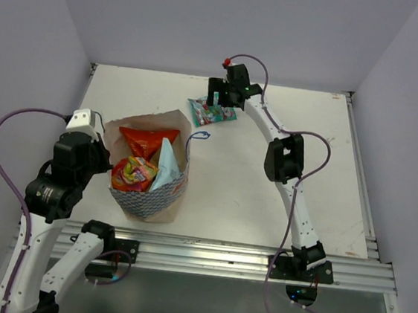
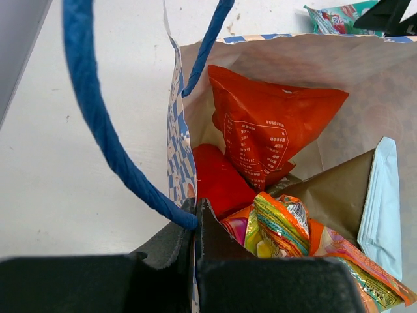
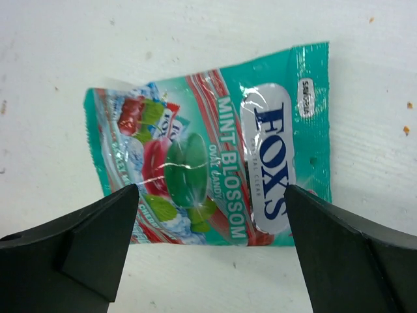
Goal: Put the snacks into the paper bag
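1. Top external view: the paper bag (image 1: 146,204) stands open on the table (image 1: 319,175) in front of the left arm. The red chip bag (image 1: 145,141), the light-blue chip bag (image 1: 165,165) and the red fruit-candy bag (image 1: 134,175) are already inside it.
2. One snack is plainly left: the teal Fox's mint packet (image 1: 212,112) lies flat on the table beyond the bag, close to its rim.
3. The right gripper (image 3: 210,195) hangs over that packet (image 3: 215,176). Its jaws are spread wide, one finger on each side of the packet, and they hold nothing.
4. The left gripper (image 2: 195,218) has its jaws pinched together on the bag's near wall, just where the blue cord handle (image 2: 98,117) meets the rim. I judge that it is steadying the mouth.
5. So the task looks mostly done; the mint packet has yet to be gripped, carried and dropped in.
6. The left wrist view shows a plain red shape (image 2: 218,179) under the chip bag (image 2: 273,130). It may be the small red-yellow packet, but too little shows to be sure. The bottom of the bag is hidden.
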Controlling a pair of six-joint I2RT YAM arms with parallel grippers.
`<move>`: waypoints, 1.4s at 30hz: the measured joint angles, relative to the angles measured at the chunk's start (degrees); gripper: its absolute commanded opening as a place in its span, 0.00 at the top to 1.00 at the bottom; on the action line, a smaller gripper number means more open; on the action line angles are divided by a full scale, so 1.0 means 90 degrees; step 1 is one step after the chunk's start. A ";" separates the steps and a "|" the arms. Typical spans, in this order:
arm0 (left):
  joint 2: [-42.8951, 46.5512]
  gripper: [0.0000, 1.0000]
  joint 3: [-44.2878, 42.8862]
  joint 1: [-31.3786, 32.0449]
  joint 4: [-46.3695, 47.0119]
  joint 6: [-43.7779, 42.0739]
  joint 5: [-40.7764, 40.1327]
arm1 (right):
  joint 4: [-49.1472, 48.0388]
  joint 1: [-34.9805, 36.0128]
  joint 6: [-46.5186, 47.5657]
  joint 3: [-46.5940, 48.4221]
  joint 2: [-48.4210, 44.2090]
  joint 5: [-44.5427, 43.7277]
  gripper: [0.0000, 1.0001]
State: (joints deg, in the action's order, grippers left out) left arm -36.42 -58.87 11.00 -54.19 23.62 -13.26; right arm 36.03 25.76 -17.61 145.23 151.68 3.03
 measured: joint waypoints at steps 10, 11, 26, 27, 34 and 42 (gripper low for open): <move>-0.0117 1.00 -0.0121 0.0000 -0.0112 0.0007 0.0070 | -0.0335 0.0044 0.0187 -0.0585 0.0027 0.0056 0.05; -0.0114 1.00 -0.0131 0.0000 -0.0119 0.0022 0.0070 | -0.0403 0.0053 0.0240 -0.0653 0.0012 0.0010 0.11; 0.0187 1.00 -0.0087 0.0000 -0.0124 0.0097 0.0189 | 0.0172 0.0678 0.0634 -0.2169 -0.1447 -0.0925 1.00; 0.0231 1.00 -0.0039 0.0000 -0.0109 0.0095 0.0214 | 0.0328 0.0792 0.0656 -0.2181 -0.1671 -0.0976 1.00; 0.0391 1.00 0.0182 0.0000 0.0066 0.0087 0.0376 | 0.0420 0.1974 0.0920 -0.1248 -0.3701 -0.1224 1.00; 0.0398 1.00 0.0250 0.0000 0.0158 -0.0051 0.0561 | 0.0413 0.3381 0.1105 -0.1161 -0.4988 -0.0865 1.00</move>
State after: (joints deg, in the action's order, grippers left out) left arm -32.84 -56.62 11.00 -52.77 23.16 -8.21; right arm 39.75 56.18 -7.66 134.78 106.78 -4.75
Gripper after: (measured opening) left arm 0.018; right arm 0.126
